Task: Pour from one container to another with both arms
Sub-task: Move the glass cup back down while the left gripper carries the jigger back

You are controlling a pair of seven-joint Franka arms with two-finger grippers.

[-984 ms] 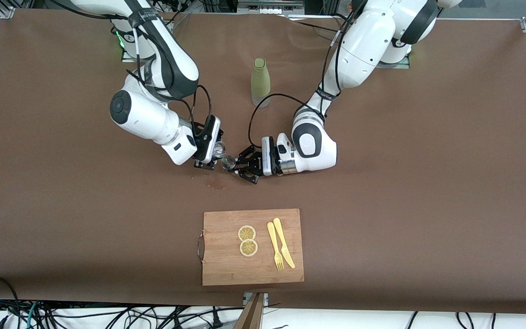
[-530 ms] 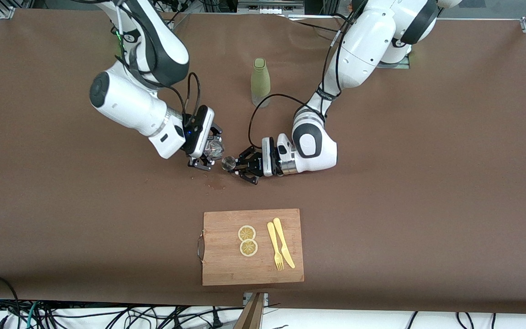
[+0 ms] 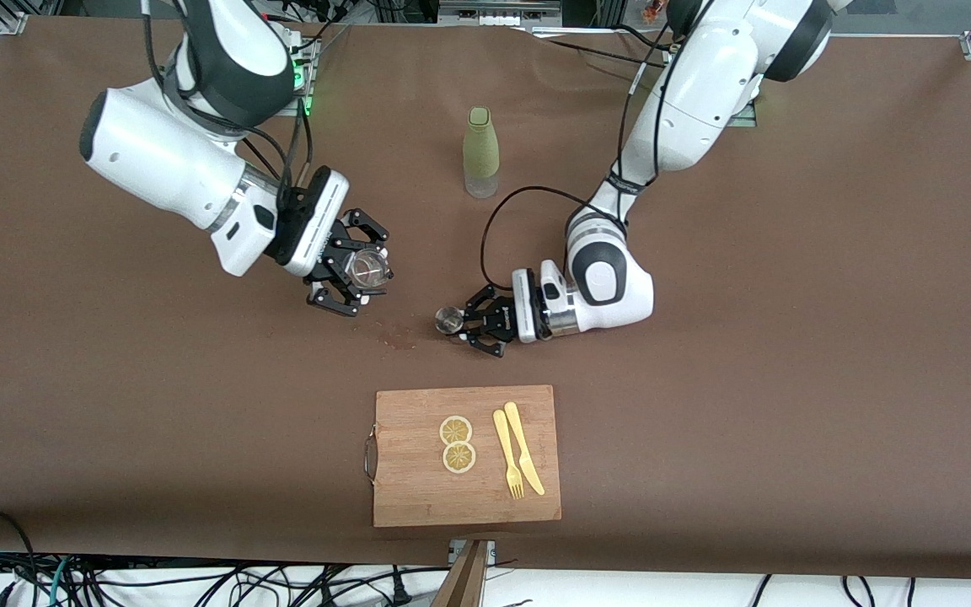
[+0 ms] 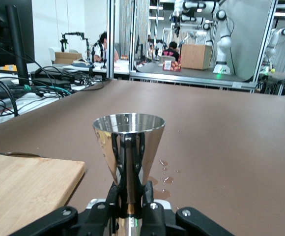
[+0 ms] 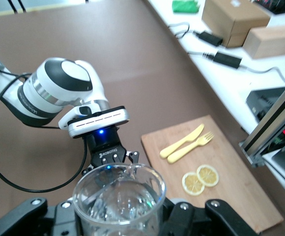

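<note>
My right gripper (image 3: 361, 271) is shut on a clear glass cup (image 3: 368, 267), held up over the table toward the right arm's end; the cup's mouth (image 5: 119, 196) shows at the bottom of the right wrist view. My left gripper (image 3: 462, 323) is shut on the stem of a small steel cone-shaped jigger (image 3: 449, 319), upright and low over the table between the bottle and the cutting board. In the left wrist view the jigger (image 4: 128, 140) stands between the fingers (image 4: 149, 195). The two containers are apart. A wet patch (image 3: 399, 338) marks the cloth between them.
A tall green bottle (image 3: 480, 152) stands farther from the front camera, between the arms. A wooden cutting board (image 3: 418, 489) nearer the camera carries two lemon slices (image 3: 457, 443), a yellow fork (image 3: 507, 453) and a yellow knife (image 3: 524, 447). Brown cloth covers the table.
The right arm has risen and drawn back toward its own end, carrying the glass cup away from the jigger. The left gripper has shifted slightly with the jigger, toward the cutting board.
</note>
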